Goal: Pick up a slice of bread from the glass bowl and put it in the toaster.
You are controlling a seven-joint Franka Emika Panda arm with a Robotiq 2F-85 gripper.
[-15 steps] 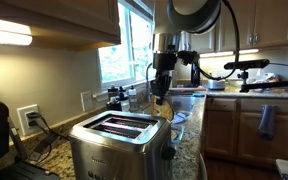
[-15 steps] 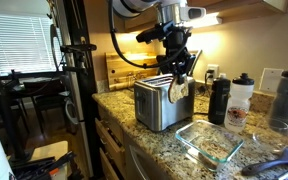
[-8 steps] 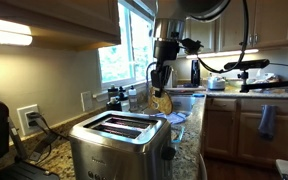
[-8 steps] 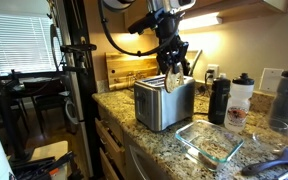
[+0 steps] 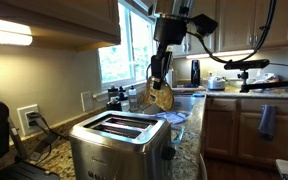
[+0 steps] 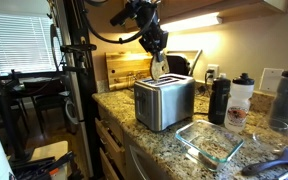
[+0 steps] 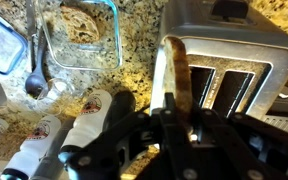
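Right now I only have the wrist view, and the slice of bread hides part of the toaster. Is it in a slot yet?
Observer: No. In an exterior view the slice of bread hangs upright from the shut tool, and its lower edge looks just above the top of the toaster.
Operator: Is anything tall nearby that I can't see?
Observer: Yes. A wooden board stands behind the toaster.

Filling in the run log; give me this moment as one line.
fingers: shut on slice of bread | bread: in air over toaster, not in a slot | glass bowl: on counter
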